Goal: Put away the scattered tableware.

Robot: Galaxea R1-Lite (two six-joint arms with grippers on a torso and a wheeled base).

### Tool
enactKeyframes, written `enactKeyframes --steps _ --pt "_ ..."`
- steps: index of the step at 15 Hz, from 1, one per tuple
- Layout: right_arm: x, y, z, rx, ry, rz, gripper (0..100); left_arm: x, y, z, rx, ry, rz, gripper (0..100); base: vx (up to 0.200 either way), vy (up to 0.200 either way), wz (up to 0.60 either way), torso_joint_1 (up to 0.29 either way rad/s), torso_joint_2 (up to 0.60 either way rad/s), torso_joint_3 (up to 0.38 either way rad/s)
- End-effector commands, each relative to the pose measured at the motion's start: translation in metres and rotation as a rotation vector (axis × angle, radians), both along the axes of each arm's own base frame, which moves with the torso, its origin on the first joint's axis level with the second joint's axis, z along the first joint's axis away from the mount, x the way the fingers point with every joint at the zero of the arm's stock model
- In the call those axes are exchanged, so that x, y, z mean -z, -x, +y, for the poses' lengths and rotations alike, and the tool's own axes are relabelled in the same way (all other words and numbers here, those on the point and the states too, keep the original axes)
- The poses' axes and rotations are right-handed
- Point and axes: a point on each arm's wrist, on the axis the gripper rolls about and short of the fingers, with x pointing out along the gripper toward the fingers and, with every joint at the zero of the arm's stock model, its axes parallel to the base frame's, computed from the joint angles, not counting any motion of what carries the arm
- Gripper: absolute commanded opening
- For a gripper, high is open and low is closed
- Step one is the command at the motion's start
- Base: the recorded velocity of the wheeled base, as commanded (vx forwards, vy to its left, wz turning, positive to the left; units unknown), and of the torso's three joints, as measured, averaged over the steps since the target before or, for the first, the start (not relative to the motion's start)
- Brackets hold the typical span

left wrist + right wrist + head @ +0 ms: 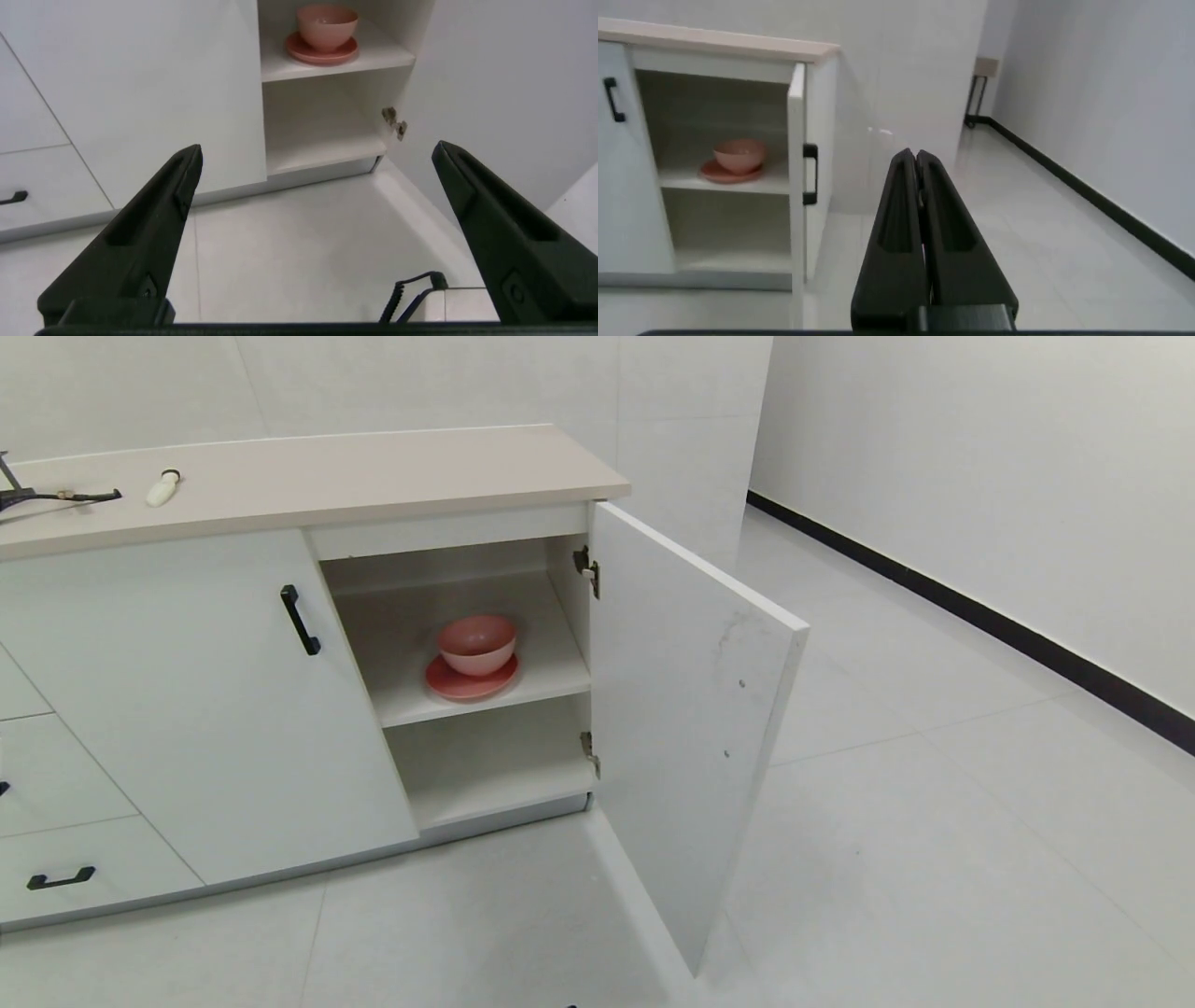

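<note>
Left gripper [318,154]: fingers spread wide, nothing between them; held low above the floor [934,859], facing the open cabinet.
Right gripper [917,159]: fingers pressed flat together, holding nothing; out in front of the cabinet, on the open door's side.
Open door [691,709]: white, swung out toward the robot on two hinges; black handle [811,173] on its outer face.
Shelf [551,667]: white, middle level of the open compartment.
Plate [471,683]: coral red, lying flat on the shelf, toward its front.
Bowl [477,644]: pink, upright, sitting on the plate and touching it.
Closed door [205,709]: just left of the open compartment; black vertical handle [300,619].
Drawers [56,803]: left of the closed door; lowest has a black handle [60,878].
Countertop [355,476]: beige; a small white object [163,487] lies near its left end, a black item [56,497] near it at the edge of view, kind unclear.
</note>
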Motion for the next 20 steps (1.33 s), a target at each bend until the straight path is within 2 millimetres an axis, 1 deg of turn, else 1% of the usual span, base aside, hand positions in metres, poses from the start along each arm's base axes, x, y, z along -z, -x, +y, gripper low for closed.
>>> enactKeyframes --steps 1,2,3,5,8,9,10,11,12,13,14,15,16,18,19,20 --pt "0.03 -0.089 0.011 -0.113 0.054 0.21 0 0.0 0.0 0.0 0.0 0.001 0.002 100 0.0 0.0 0.0 0.0 0.0 0.0" --pt "0.038 -0.099 0.011 -0.13 0.062 0.252 0 0.0 0.0 0.0 0.0 0.001 0.002 100 0.0 0.0 0.0 0.0 0.0 0.0" --pt "0.035 -0.107 0.011 -0.148 0.068 0.254 0 0.0 0.0 0.0 0.0 0.002 0.002 100 0.0 0.0 0.0 0.0 0.0 0.0" --pt "0.031 -0.131 0.014 -0.156 0.069 0.272 0 0.0 0.0 0.0 0.0 0.001 0.002 100 0.0 0.0 0.0 0.0 0.0 0.0" --pt "0.034 -0.171 0.019 -0.208 0.082 0.308 0 0.0 0.0 0.0 -0.001 0.002 0.002 100 0.0 0.0 0.0 0.0 0.0 0.0" --pt "0.034 -0.188 0.02 -0.232 0.087 0.291 0 0.0 0.0 0.0 0.0 0.002 0.002 100 0.0 0.0 0.0 0.0 0.0 0.0" --pt "0.04 -0.214 0.022 -0.279 0.099 0.241 0 0.0 0.0 0.0 0.0 0.002 0.002 100 0.0 0.0 0.0 0.0 0.0 0.0" --pt "0.053 -0.234 0.024 -0.33 0.106 0.261 0 0.0 0.0 0.0 0.0 0.002 0.002 100 0.0 0.0 0.0 0.0 0.0 0.0" --pt "0.062 -0.251 0.022 -0.352 0.113 0.257 0 0.0 0.0 0.0 0.0 0.004 0.002 100 0.0 0.0 0.0 0.0 0.0 0.0" --pt "0.067 -0.266 0.023 -0.355 0.113 0.248 0 0.0 0.0 0.0 0.0 0.004 0.002 100 0.0 0.0 0.0 0.0 0.0 0.0" --pt "0.061 -0.286 0.026 -0.357 0.12 0.197 0 0.0 0.0 0.0 0.0 0.005 0.002 100 0.0 0.0 0.0 0.0 0.0 0.0" --pt "0.059 -0.299 0.028 -0.362 0.123 0.173 0 0.0 0.0 0.0 0.0 0.005 0.002 100 0.0 0.0 0.0 0.0 0.0 0.0" --pt "0.054 -0.31 0.035 -0.378 0.128 0.136 0 0.0 0.0 0.0 0.0 0.004 0.002 100 0.0 0.0 0.0 0.0 0.0 0.0" --pt "0.055 -0.324 0.045 -0.404 0.133 0.114 0 0.0 0.0 0.0 0.0 0.005 0.002 100 0.0 0.0 0.0 0.0 0.0 0.0" --pt "0.056 -0.327 0.048 -0.411 0.134 0.109 0 0.0 0.0 0.0 0.0 0.005 0.002 100 0.0 0.0 0.0 0.0 0.0 0.0" --pt "0.058 -0.333 0.056 -0.435 0.137 0.104 0 0.0 0.0 0.0 0.0 0.005 0.0 100 0.0 0.0 0.0 0.0 0.0 0.0"
